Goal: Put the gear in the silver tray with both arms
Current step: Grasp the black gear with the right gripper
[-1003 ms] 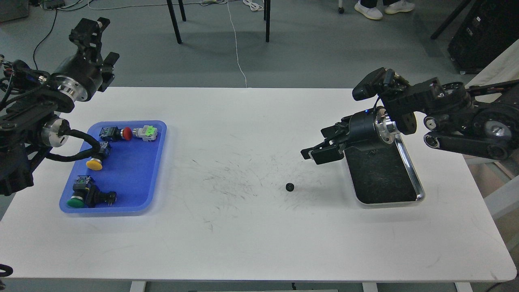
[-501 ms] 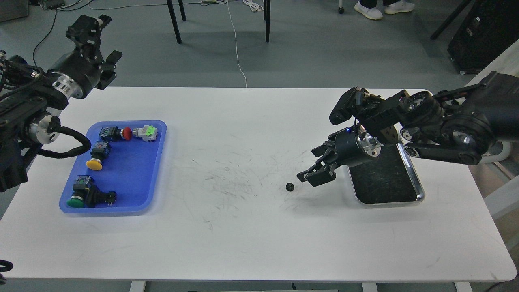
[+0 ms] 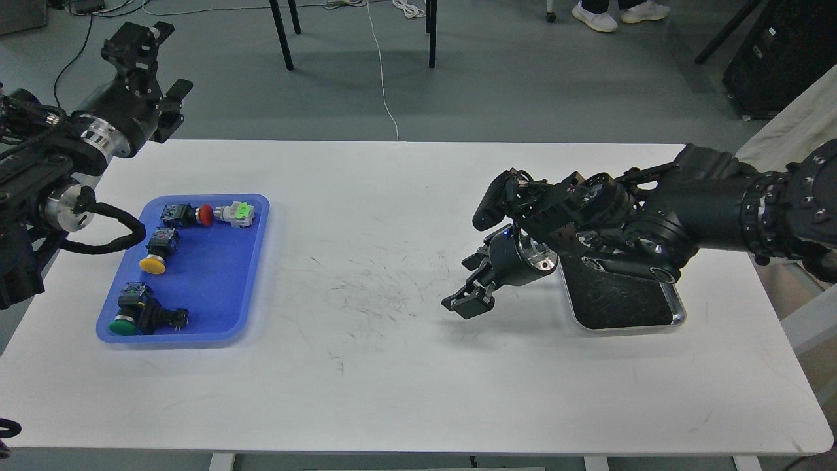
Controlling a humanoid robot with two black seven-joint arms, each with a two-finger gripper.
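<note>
Since half a second ago, my right arm [image 3: 654, 216] has swung left and down, so its claw [image 3: 468, 302] now sits low over the spot where the gear lay; the gear itself is hidden beneath it and I cannot tell whether it is touched. At the far left, my left arm [image 3: 52, 176] has barely shifted, its claw [image 3: 138, 47] raised beyond the table's [image 3: 392, 392] back-left corner; its fingers are spread wide. Next comes the blue tray [image 3: 196, 327] near the left edge, holding push-button switches: a red one [image 3: 189, 214] and a green-backed one [image 3: 237, 213] at the back, a yellow one [image 3: 157, 254] in the middle, a green one [image 3: 134, 315] at the front. Scuff marks [image 3: 373, 288] cover the table's centre. The right claw's fingers [image 3: 456, 303] are wide open, pointing down-left, and pinch nothing. Just to the right, the silver tray [image 3: 677, 314] lies partly under the arm, its dark bottom bare where visible.
</note>
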